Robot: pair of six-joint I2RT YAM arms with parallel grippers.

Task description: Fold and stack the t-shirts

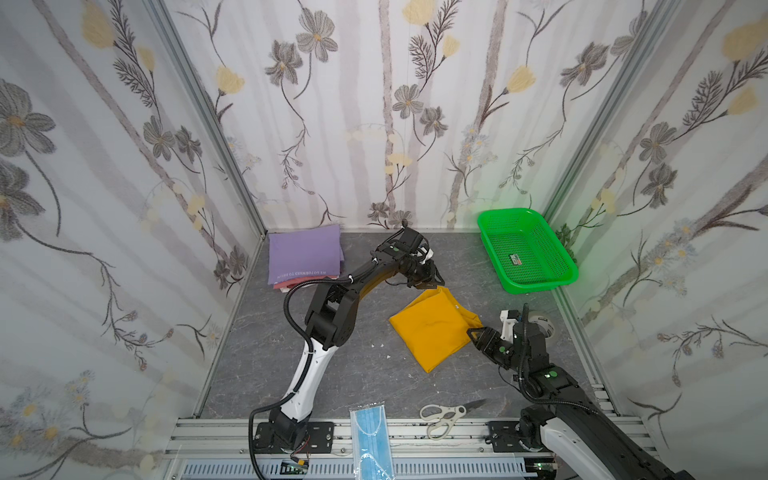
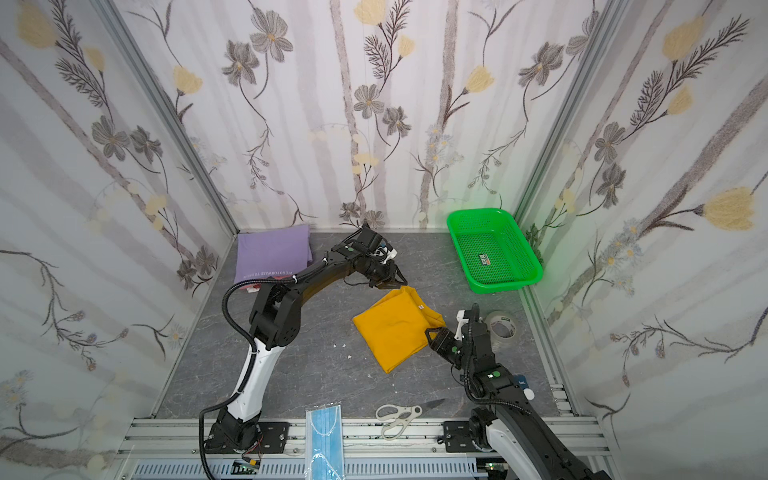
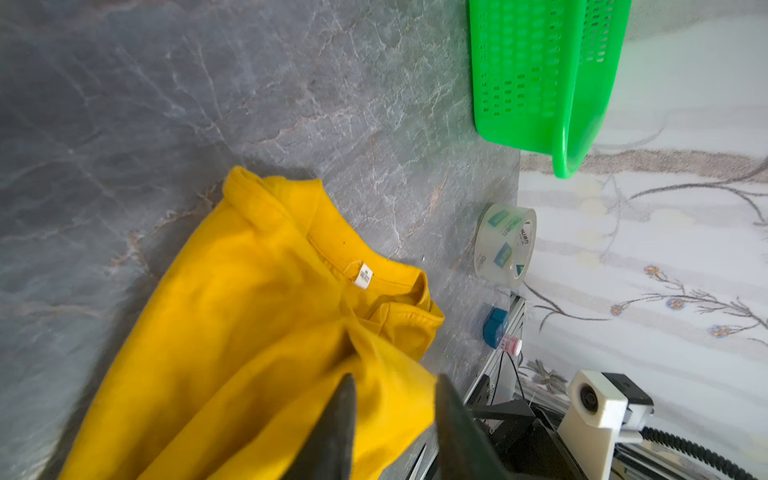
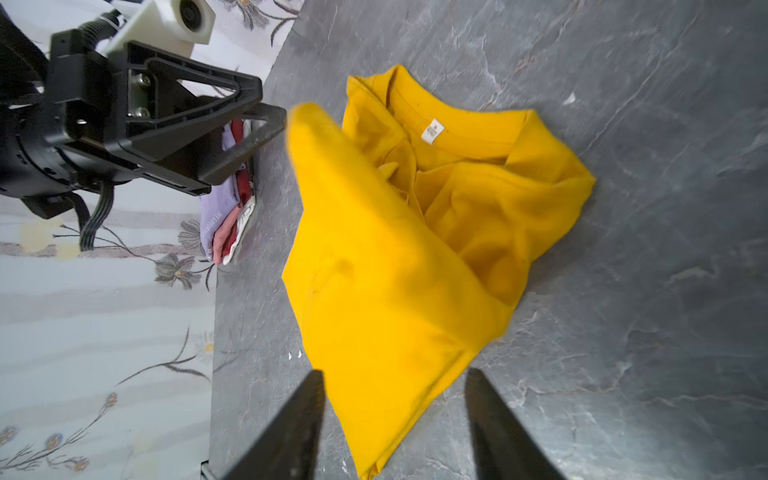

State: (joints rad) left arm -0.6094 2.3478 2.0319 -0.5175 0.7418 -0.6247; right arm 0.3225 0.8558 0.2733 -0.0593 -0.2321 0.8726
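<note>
Left gripper (image 1: pixel 430 286) and right gripper (image 1: pixel 476 337) are hanging spread, pinching nothing. Folded shirts (image 1: pixel 303 253) are sitting stacked far left at the back, purple on top. Yellow shirt (image 1: pixel 432 328) is lying in the middle by both grippers, folded but lumpy; I think it is waiting for stacking.

Both top views look steeply down from high above the near rail (image 1: pixel 208 432) over the whole table (image 1: pixel 257 353). Each wrist camera looks from close range, low over the yellow t-shirt (image 3: pixel 249 332), which all four views share
</note>
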